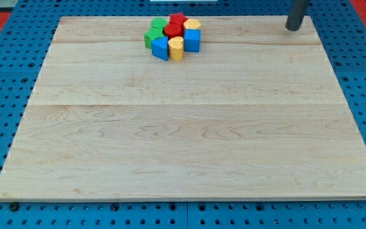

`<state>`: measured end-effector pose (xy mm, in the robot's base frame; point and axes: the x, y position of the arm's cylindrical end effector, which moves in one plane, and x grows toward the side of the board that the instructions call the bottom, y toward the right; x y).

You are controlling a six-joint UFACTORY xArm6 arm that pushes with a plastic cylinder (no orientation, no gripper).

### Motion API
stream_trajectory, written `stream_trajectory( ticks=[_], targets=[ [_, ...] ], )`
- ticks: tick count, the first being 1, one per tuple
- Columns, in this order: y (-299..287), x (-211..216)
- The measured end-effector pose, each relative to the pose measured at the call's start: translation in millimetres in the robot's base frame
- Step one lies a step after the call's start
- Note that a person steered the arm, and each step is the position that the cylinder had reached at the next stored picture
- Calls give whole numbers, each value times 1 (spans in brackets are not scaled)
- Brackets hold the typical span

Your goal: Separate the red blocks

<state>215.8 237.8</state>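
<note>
Two red blocks, a red star (178,18) and a red cylinder (173,30), sit touching inside a tight cluster near the table's (189,140) top edge, so separation looks not yet begun. Packed around them are green blocks (154,32), yellow blocks (176,48) and blue blocks (192,40). My tip (293,28), a bare rod that grasps nothing, stands well apart to the view's right. Little room lies above the cluster; open wood spreads below.
</note>
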Motion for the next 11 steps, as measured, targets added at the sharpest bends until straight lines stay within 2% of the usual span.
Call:
stream_trajectory(
  ticks=[1,4,6,7,8,10,11],
  targets=[
    [-2,-23],
    [-14,-25],
    [-146,-10],
    [-136,-14],
    [-158,-24],
    [-258,-21],
    [-311,7]
  ],
)
